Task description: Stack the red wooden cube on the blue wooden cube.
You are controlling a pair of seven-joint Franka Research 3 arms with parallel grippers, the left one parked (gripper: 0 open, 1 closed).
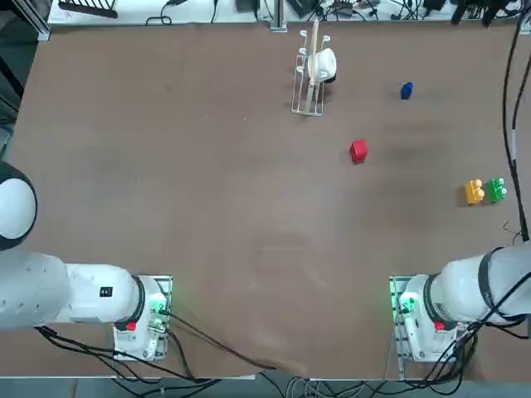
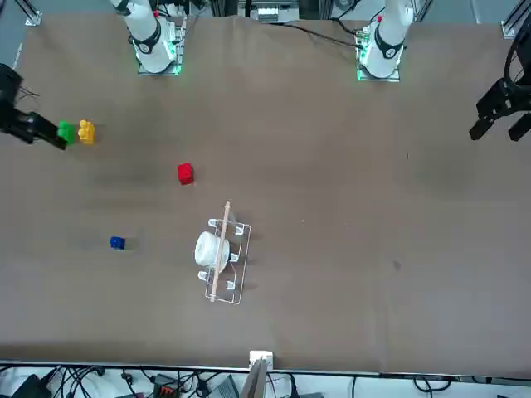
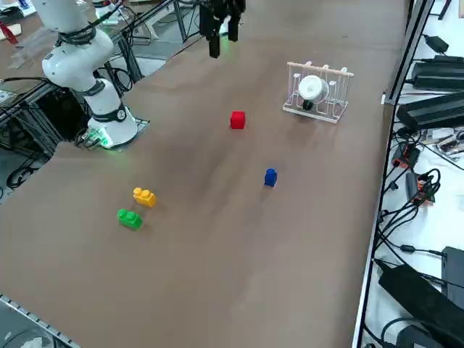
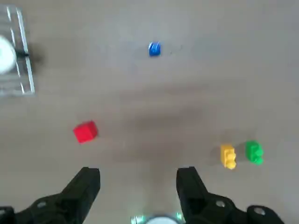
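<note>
Wooden and rigid, the red wooden cube [image 1: 358,150], centre-right in the top view, likely suits a flat-side pinch; the right hand [image 4: 138,179] hovers high, fingers apart, holding nothing.

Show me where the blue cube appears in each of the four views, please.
Top view: blue cube, upper right, right of the rack.
Front view: blue cube, left, level with the rack.
Right side view: blue cube, centre, nearer than the red cube.
Right wrist view: blue cube, far beyond the open right claw.
Shared landmark: the rack with a white cup.
</note>
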